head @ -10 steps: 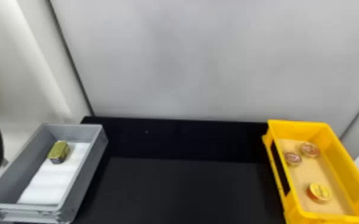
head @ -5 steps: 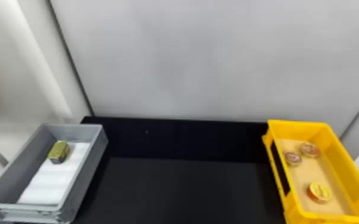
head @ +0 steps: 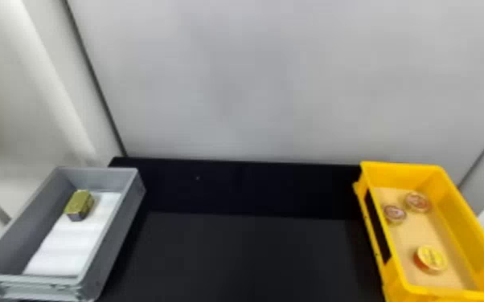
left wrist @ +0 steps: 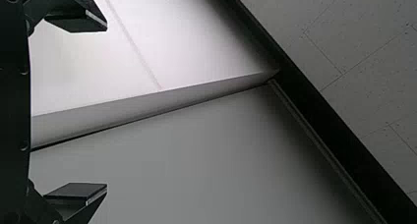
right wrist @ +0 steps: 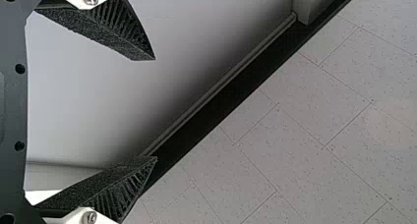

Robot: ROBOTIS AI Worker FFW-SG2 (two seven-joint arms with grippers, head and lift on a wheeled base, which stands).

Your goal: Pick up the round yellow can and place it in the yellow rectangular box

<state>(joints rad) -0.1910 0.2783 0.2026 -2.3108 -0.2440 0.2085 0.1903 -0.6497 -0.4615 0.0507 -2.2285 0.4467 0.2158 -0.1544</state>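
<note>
A gray bin (head: 119, 237) sits at the left end of the black worktop (head: 253, 257). A white sheet (head: 66, 245) lies flat in it, and a little green-gold block (head: 79, 205) is by the sheet's far end. Near the worktop's far right corner are a small round red and gold tin (head: 417, 201) and, just beside it, another small tin (head: 394, 214). They lie on a tan sheet (head: 418, 231). A big pale wall (head: 277, 80) stands behind the worktop. The right wrist view shows speckled tiles (right wrist: 319, 116) next to a black strip (right wrist: 216, 101).
</note>
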